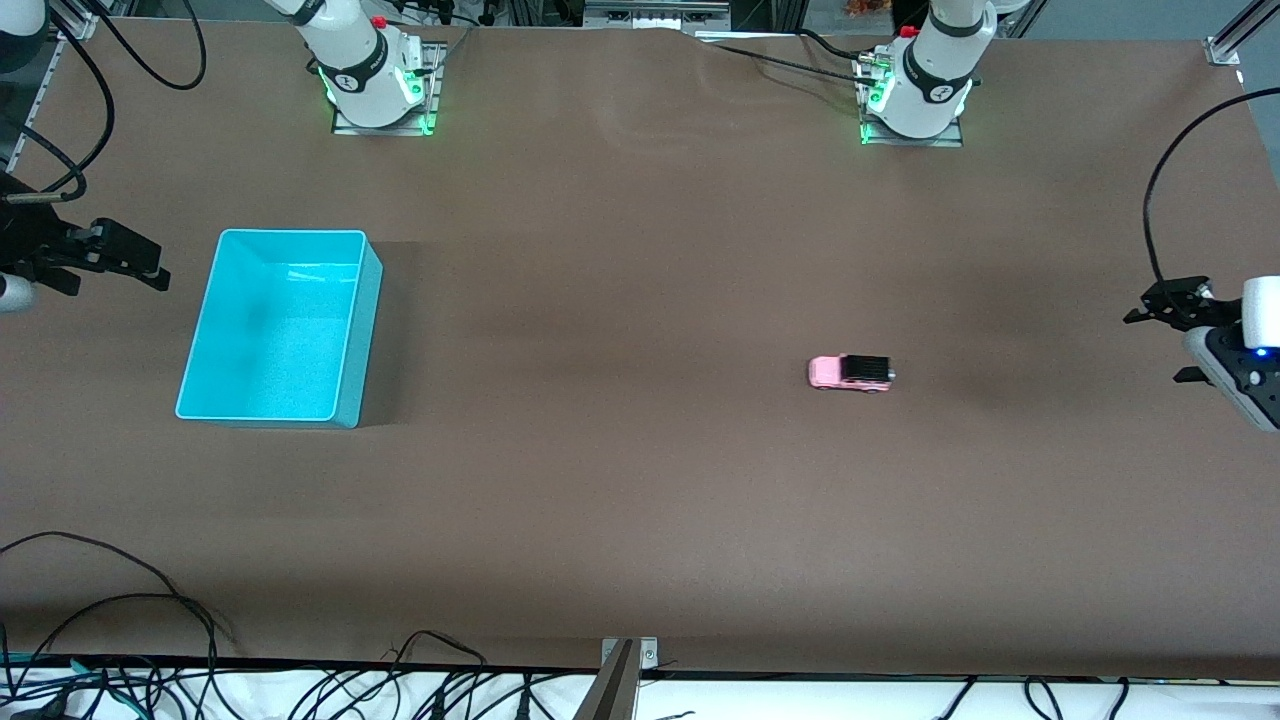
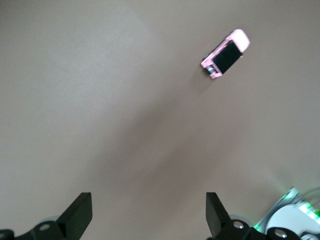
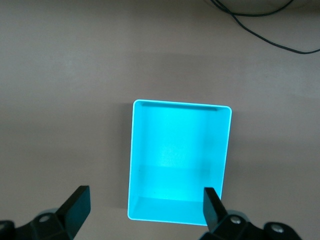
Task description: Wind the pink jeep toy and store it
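Note:
The pink jeep toy stands on its wheels on the brown table toward the left arm's end, pale pink with a black roof. It also shows in the left wrist view. The empty cyan bin stands toward the right arm's end. My left gripper is open and empty, up over the table's end, apart from the jeep; its fingers are spread wide. My right gripper is open and empty, up beside the bin. The right wrist view shows the bin under its spread fingers.
Black cables lie along the table edge nearest the front camera and a metal bracket stands at the middle of that edge. A cable loops near the left arm's end. The two arm bases stand at the farthest edge.

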Controlling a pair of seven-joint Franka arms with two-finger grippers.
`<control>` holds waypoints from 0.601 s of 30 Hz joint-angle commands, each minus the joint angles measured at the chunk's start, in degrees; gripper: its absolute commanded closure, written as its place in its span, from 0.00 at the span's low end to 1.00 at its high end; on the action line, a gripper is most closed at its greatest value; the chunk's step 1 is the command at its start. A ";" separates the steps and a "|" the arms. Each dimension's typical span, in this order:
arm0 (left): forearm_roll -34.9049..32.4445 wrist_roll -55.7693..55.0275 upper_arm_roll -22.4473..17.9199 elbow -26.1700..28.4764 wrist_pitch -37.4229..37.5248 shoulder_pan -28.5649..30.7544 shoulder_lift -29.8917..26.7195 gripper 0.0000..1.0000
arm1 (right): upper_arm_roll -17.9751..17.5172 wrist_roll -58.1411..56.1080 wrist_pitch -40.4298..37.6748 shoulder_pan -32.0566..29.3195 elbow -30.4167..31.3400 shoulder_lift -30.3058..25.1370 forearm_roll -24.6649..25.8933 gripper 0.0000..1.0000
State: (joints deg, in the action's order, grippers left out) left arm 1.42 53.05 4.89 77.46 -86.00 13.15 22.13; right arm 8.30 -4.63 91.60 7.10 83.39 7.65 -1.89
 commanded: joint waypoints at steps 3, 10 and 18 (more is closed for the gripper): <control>0.43 -12.34 -0.41 -0.46 3.99 -3.74 -2.71 0.00 | -0.13 -0.47 -0.19 -0.25 0.64 -0.71 0.49 0.00; 0.26 -19.28 -1.20 0.94 4.44 -7.69 -6.49 0.00 | -0.13 -0.47 -0.19 -0.25 0.64 -0.71 0.49 0.00; -0.01 -28.00 -2.33 4.80 -3.01 -7.88 -11.40 0.00 | -0.04 -0.47 -0.19 -0.25 0.64 -0.71 0.49 0.00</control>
State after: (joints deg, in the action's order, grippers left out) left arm 1.41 27.81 4.47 77.33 -83.03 5.63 15.82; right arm 8.31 -4.63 91.60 7.08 83.39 7.65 -1.89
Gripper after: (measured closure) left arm 0.000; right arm 0.000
